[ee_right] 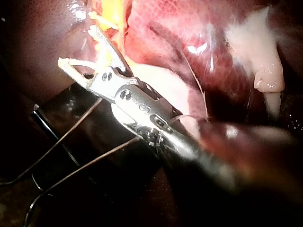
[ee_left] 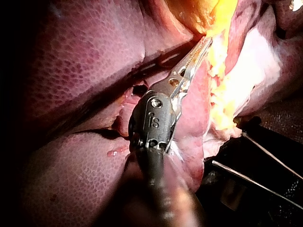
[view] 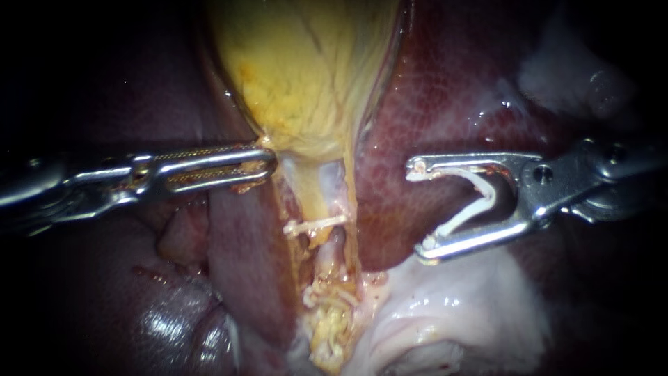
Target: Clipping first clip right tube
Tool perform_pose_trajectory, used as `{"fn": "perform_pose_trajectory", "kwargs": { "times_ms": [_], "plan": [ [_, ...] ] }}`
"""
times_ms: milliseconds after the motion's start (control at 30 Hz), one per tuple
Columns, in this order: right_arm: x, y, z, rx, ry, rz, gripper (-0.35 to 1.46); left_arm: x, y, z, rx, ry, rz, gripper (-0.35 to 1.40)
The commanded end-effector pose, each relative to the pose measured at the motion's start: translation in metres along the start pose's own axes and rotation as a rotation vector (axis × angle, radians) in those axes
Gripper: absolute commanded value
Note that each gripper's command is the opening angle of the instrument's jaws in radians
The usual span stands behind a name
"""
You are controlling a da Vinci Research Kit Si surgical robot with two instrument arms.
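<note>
- White plastic in the endoscope view: an open clip (view: 480,202) sits in the right instrument (view: 419,209), jaws spread wide around it, over the liver (view: 445,90) and well apart from the tube (view: 321,202).
- Left instrument (view: 268,163): jaws together, nipping the gallbladder (view: 306,69) edge.
- Left wrist view adds thin wires (ee_left: 265,184) over a dark base (ee_left: 236,156).
- Right wrist view: same wires, clip beside yellow tissue.

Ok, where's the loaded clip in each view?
Endoscope: loaded clip between the right instrument's jaws, in the view's right half.
Left wrist: not in it.
Right wrist: clip between its own instrument's jaws.
Shared landmark: yellow tissue below the gallbladder, in all three.
</note>
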Motion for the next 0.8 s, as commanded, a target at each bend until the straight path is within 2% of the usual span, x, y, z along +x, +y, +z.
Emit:
{"fn": "perform_pose_trajectory", "kwargs": {
  "times_ms": [33,133,233,367,533,667,800],
  "plan": [
    [0.0000,0.0000,0.0000,0.000,0.000,0.000,0.60,0.0000,0.0000,0.0000,-0.001,0.000,-0.001,-0.35],
    [0.0000,0.0000,0.0000,0.000,0.000,0.000,0.60,-0.0001,0.0000,-0.0002,0.000,0.000,-0.007,-0.35],
    [0.0000,0.0000,0.0000,0.000,0.000,0.000,0.60,-0.0010,-0.0001,-0.0013,0.006,0.004,-0.012,-0.35],
    [0.0000,0.0000,0.0001,0.000,0.000,0.000,0.60,-0.0032,-0.0004,-0.0035,0.021,-0.006,-0.026,-0.35],
    [-0.0002,0.0000,0.0003,-0.001,0.000,-0.001,0.60,-0.0051,-0.0006,-0.0061,0.039,-0.025,-0.038,-0.35],
    [-0.0002,0.0000,0.0005,-0.002,0.000,-0.002,0.60,-0.0055,-0.0005,-0.0074,0.041,-0.032,-0.042,-0.35],
    [-0.0004,-0.0001,0.0006,-0.001,-0.006,-0.004,0.60,-0.0055,-0.0004,-0.0078,0.042,-0.034,-0.042,-0.35]
  ]
}}
